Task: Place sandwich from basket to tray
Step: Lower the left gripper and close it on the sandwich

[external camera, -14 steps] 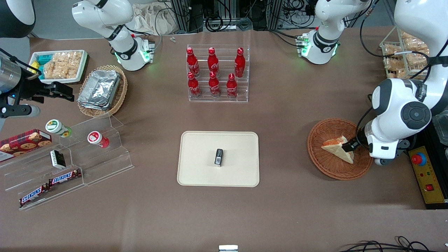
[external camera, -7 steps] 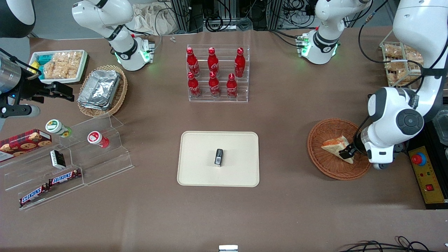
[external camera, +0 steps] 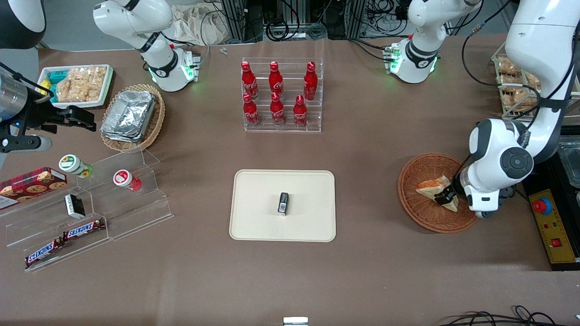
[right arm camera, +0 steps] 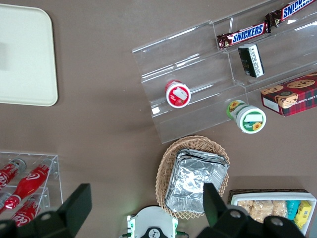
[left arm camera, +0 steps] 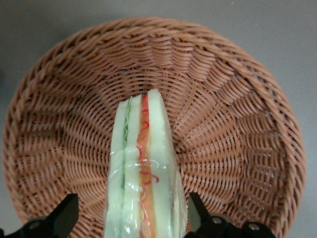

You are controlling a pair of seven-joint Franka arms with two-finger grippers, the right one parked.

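With gripper (left arm camera: 133,220) fingers spread wide astride sandwich (left arm camera: 143,168) in basket (left arm camera: 237,124), holding nothing: sink lower, close gently across bread faces.

Sandwich (left arm camera: 143,173) lies in the basket (external camera: 421,217), toward my working end of the counter (external camera: 385,271). My claw (external camera: 443,197) hovers over the basket, one finger (left arm camera: 67,213) either side of the sandwich. Tray (external camera: 253,226) lies well apart, mid-counter, a small packet (external camera: 283,203) on it.
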